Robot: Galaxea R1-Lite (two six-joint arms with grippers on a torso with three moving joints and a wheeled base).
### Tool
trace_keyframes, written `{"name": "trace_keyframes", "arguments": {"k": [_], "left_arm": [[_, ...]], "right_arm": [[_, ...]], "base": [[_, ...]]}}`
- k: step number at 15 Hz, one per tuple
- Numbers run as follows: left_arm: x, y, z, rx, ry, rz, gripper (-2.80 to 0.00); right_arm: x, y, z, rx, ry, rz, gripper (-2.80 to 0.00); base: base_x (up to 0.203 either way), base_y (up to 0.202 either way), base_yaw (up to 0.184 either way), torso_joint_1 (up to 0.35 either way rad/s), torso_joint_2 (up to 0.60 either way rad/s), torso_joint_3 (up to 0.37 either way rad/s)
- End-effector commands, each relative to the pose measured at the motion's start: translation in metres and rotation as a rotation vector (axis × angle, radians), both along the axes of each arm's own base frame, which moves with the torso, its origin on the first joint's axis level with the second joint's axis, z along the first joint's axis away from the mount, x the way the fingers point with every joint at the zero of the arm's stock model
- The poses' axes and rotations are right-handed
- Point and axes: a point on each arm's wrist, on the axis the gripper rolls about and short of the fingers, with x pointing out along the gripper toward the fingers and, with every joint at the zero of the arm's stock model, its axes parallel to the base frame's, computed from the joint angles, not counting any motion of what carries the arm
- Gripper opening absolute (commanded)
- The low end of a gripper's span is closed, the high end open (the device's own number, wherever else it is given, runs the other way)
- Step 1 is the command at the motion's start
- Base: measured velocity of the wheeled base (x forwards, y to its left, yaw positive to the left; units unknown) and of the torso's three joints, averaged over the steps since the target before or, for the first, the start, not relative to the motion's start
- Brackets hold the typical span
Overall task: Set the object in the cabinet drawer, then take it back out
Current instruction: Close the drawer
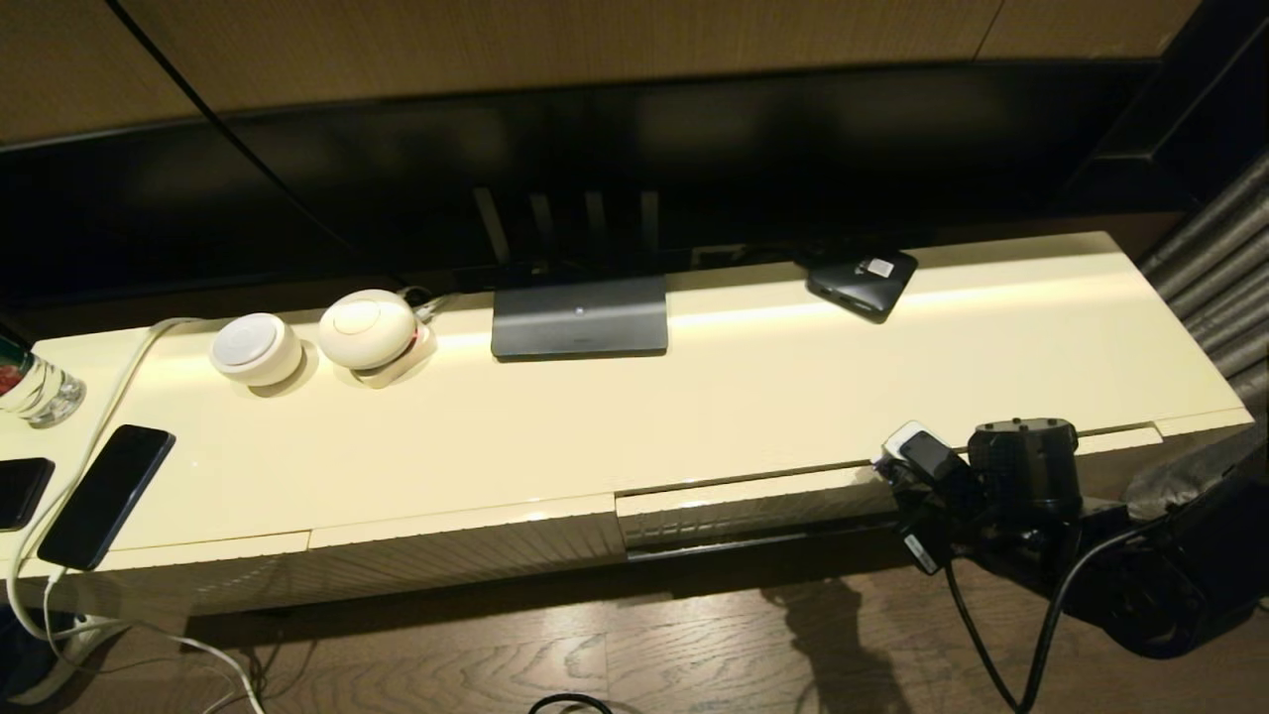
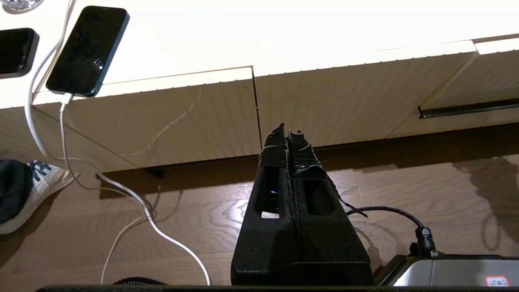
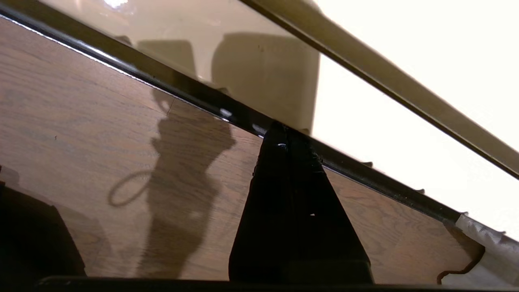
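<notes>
Step in hand: I read this as opening the cabinet drawer [image 1: 753, 501], the ribbed cream front on the near right, which already sits slightly proud of the panel [image 1: 466, 545] to its left.
Right end effector [image 3: 286, 136]: pressed together, holding nothing, tips at the dark lower edge of the drawer front.
Right arm pose: reaching in low from the near right, wrist at the drawer's right end, fingers angled down.
How I'd do it: hook under that lip, then pull straight toward me and level, so the front doesn't skew.
Left end effector [image 2: 288, 134]: pressed together, parked low, well apart from the cabinet.
The object: I can't find the water bottle anywhere; only a glass bottle [image 1: 35, 382] stands far left on the bench [image 1: 694, 416].
</notes>
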Motion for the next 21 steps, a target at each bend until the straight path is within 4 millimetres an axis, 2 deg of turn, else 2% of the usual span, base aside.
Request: {"name": "trace_keyframes", "arguments": {"k": [1, 4, 9, 13, 17, 20, 21], "left_arm": [[0.0, 0.0, -0.001, 0.0, 0.004, 0.002, -2.8], [0.0, 0.0, -0.001, 0.0, 0.004, 0.002, -2.8], [0.0, 0.0, -0.001, 0.0, 0.004, 0.002, -2.8], [0.0, 0.0, -0.001, 0.0, 0.004, 0.0, -2.8], [0.0, 0.0, -0.001, 0.0, 0.004, 0.0, -2.8], [0.0, 0.0, -0.001, 0.0, 0.004, 0.0, -2.8], [0.0, 0.0, -0.001, 0.0, 0.004, 0.0, -2.8]], "right_arm": [[0.008, -0.001, -0.002, -0.001, -0.012, -0.007, -2.8], [0.009, -0.002, 0.0, 0.001, -0.02, -0.013, -2.8], [-0.01, -0.006, 0.007, -0.006, -0.011, -0.004, -2.8], [-0.038, -0.012, 0.019, -0.024, 0.007, 0.017, -2.8], [-0.068, -0.02, 0.04, -0.033, 0.033, 0.025, -2.8], [-0.095, -0.027, 0.043, -0.061, 0.063, 0.029, -2.8], [-0.097, -0.028, 0.042, -0.067, 0.071, 0.027, -2.8]], "base": [[0.0, 0.0, 0.0, 0.0, 0.0, 0.0], [0.0, 0.0, 0.0, 0.0, 0.0, 0.0], [0.0, 0.0, 0.0, 0.0, 0.0, 0.0], [0.0, 0.0, 0.0, 0.0, 0.0, 0.0], [0.0, 0.0, 0.0, 0.0, 0.0, 0.0], [0.0, 0.0, 0.0, 0.0, 0.0, 0.0], [0.0, 0.0, 0.0, 0.0, 0.0, 0.0]]}}
